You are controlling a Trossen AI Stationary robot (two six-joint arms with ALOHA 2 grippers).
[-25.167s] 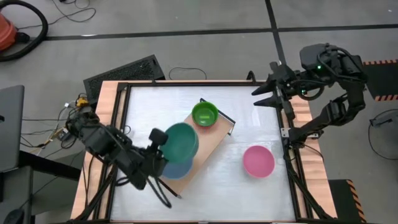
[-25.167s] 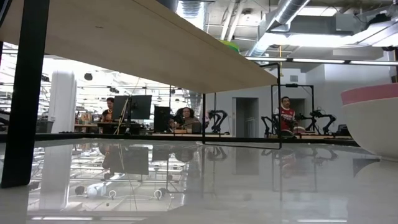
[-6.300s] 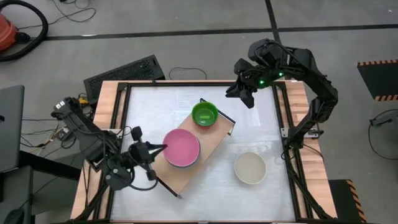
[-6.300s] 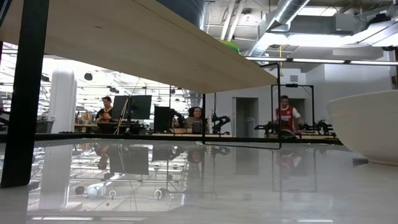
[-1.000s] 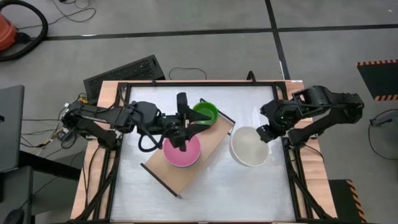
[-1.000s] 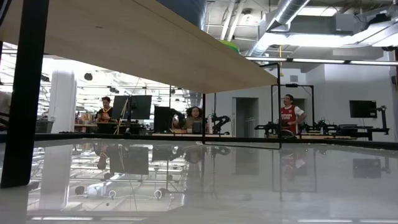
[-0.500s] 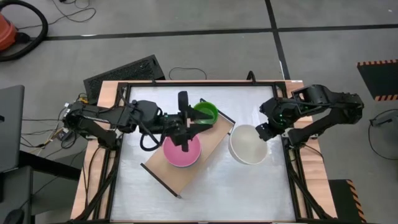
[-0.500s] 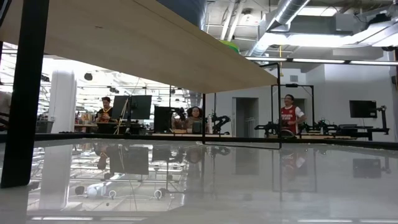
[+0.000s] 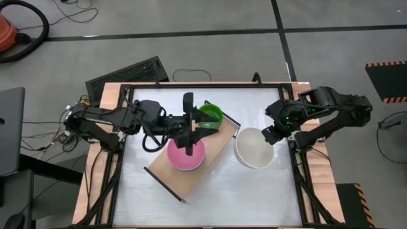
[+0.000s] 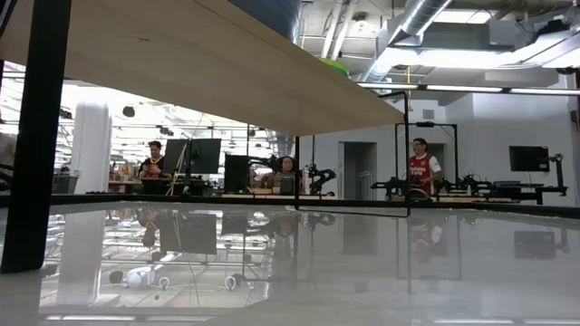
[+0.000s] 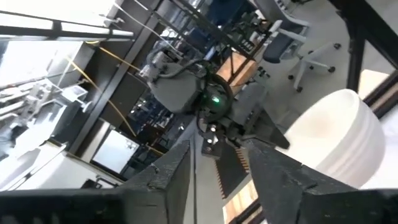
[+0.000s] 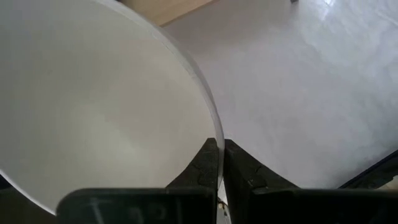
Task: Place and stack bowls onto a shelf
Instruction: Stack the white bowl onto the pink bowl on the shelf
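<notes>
The shelf [image 9: 216, 147], a light-wood board, lies aslant at the table's middle. In the low view I see it from beneath. A pink bowl [image 9: 186, 154] sits on its near half and a lime green bowl [image 9: 210, 114] on its far end. My left gripper [image 9: 198, 130] hovers open and level above the pink bowl's far rim, holding nothing. To the right of the shelf is a cream white bowl [image 9: 253, 147], with my right gripper [image 9: 272, 135] shut on it. The left wrist view looks across at this bowl [image 11: 339, 137]. My right gripper pinches the white bowl's rim [image 12: 208, 118] on the side toward the table's right edge, one finger inside the bowl and one outside. The fingers slant down from the right. The bowl hangs clear of the table; the low view shows none of it.
A black rail [image 9: 210, 85] frames the white table top. A black mesh-covered box lies on the floor beyond the far left corner. The shelf's black leg [image 10: 36, 136] stands at the low view's left. People sit and stand in the room beyond the table.
My left gripper has rolled and tipped a lot, to level, above the pink bowl, moving up and sideways. The white bowl is now lifted in my right gripper.
</notes>
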